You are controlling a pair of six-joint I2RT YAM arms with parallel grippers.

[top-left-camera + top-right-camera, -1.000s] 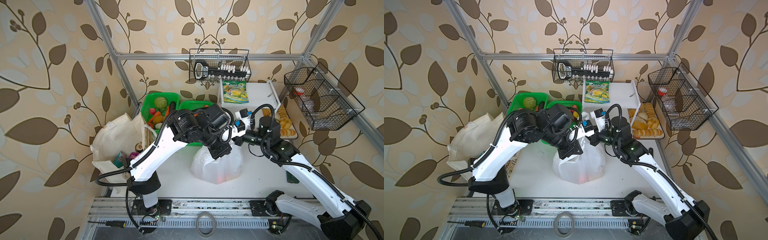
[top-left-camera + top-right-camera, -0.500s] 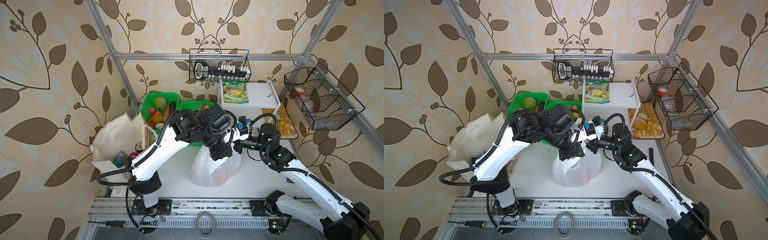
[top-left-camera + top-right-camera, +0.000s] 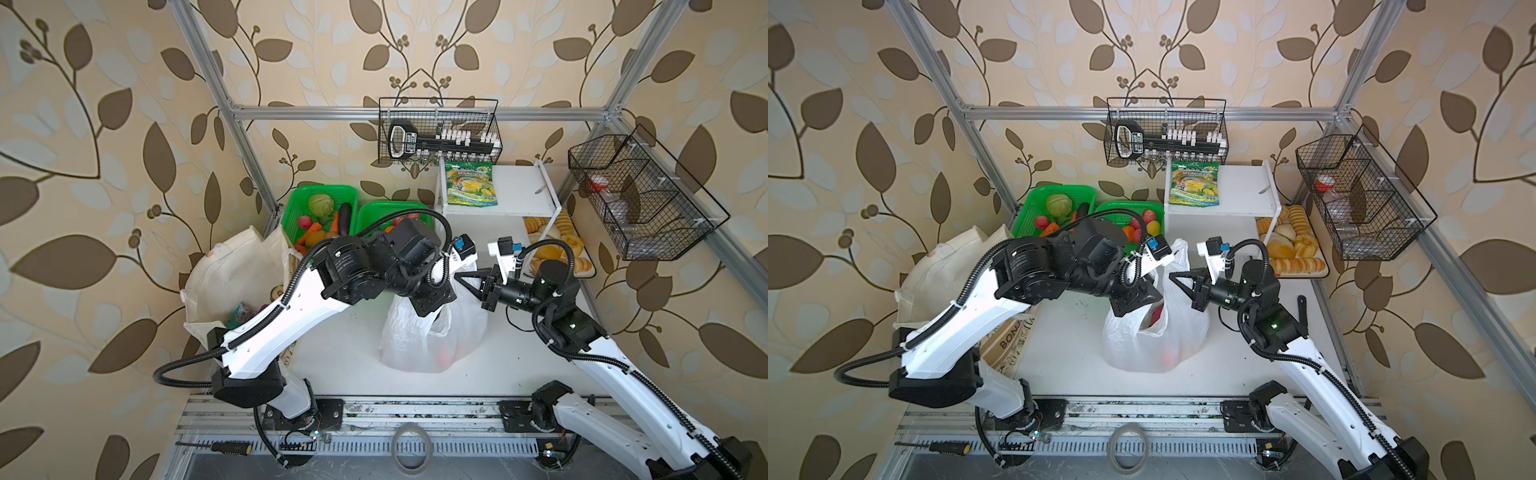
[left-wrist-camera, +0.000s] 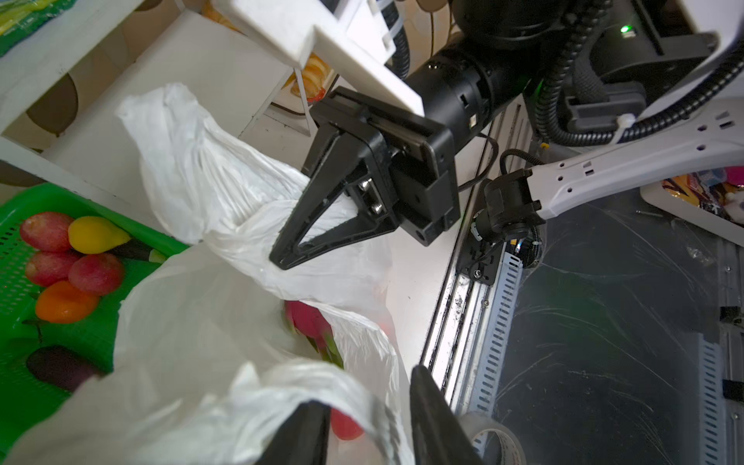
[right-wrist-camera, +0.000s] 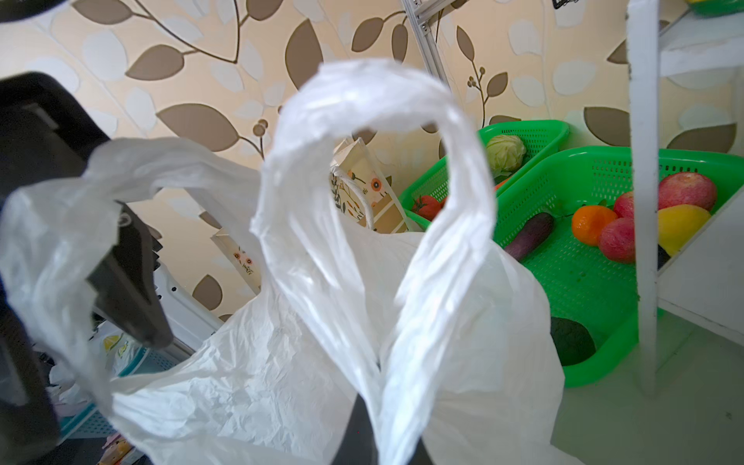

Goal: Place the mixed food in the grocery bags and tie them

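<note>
Crumpled translucent plastic bag holds a pink dragon fruit.

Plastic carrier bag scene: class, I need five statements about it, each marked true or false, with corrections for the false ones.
1. The right gripper is shut on a handle of the white plastic bag. True.
2. The bag is empty. False: a pink dragon fruit shows inside it.
3. The green-yellow snack pouch lies on the white shelf. True.
4. In both top views the cream tote stands right of the bag. False: it stands to its left.
5. The sliced bread sits in a green basket. False: it lies at the shelf's foot.
</note>
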